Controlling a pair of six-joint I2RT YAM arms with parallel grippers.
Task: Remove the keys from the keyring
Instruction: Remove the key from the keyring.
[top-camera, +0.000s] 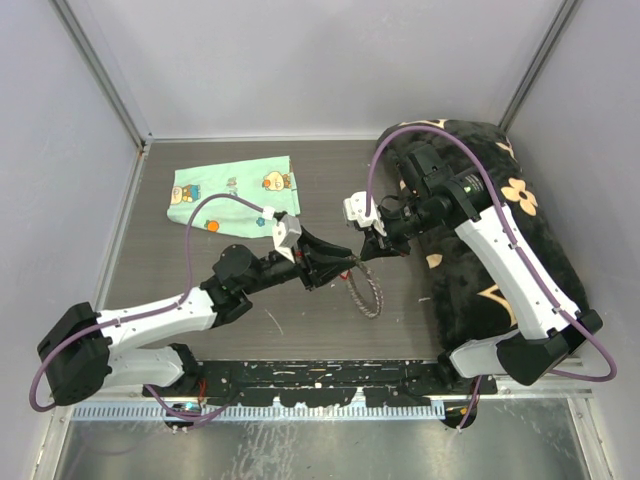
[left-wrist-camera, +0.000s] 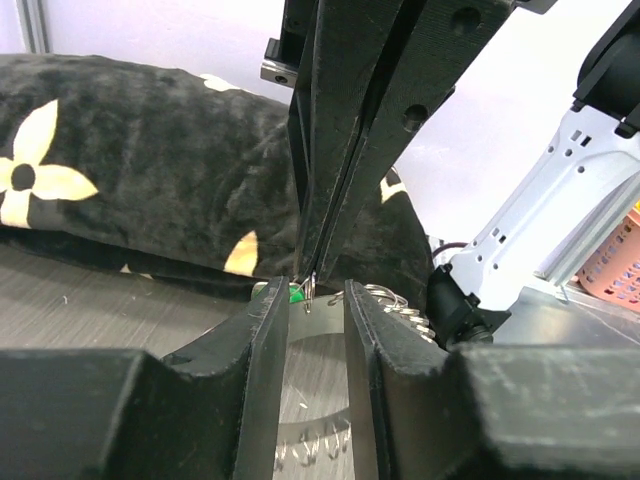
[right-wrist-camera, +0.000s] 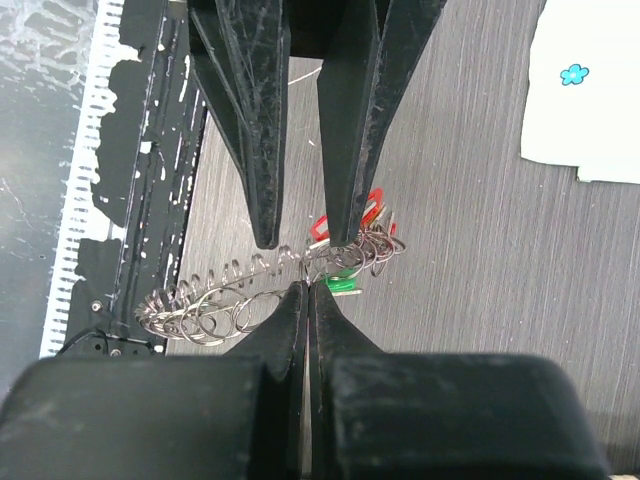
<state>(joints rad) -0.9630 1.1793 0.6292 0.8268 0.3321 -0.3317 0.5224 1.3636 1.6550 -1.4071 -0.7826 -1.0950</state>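
At the near edge: black rail (top-camera: 330, 375) with both arm bases behind it. The left arm reaches in from the left, the right arm from the right. Their tips meet over mid-table (top-camera: 300, 330).

Ring (top-camera: 367, 292): on the near side of the two grippers. Far end is up at the fingertips, near end drops toward the table. Can't tell if the near end touches down. Rim is fringed with small silver loops.

Keys (right-wrist-camera: 360, 225): bunched at the ring's far end, right at the fingertips. Red heads and one green head show, the rest are silver. The bunch hangs on the ring.

Left gripper (top-camera: 345, 262): fingers parted to a narrow gap, straddling the ring wire just beside the bunch. Nothing clamped between them. One fingertip (right-wrist-camera: 340, 230) sits against the keys.

Right gripper (top-camera: 372, 248): fingers pressed together with no gap, tips pinching the ring wire next to the green key (right-wrist-camera: 340, 284). Faces the left gripper tip to tip, nearly touching.

Farther back: mint cloth (top-camera: 230, 195) with cartoon print, flat on the table left of centre, well apart from the ring. Black plush cushion (top-camera: 455, 300) with cream flowers runs along the right side, under the right arm. Orange basket (left-wrist-camera: 620, 260) sits at the edge of the left wrist view.
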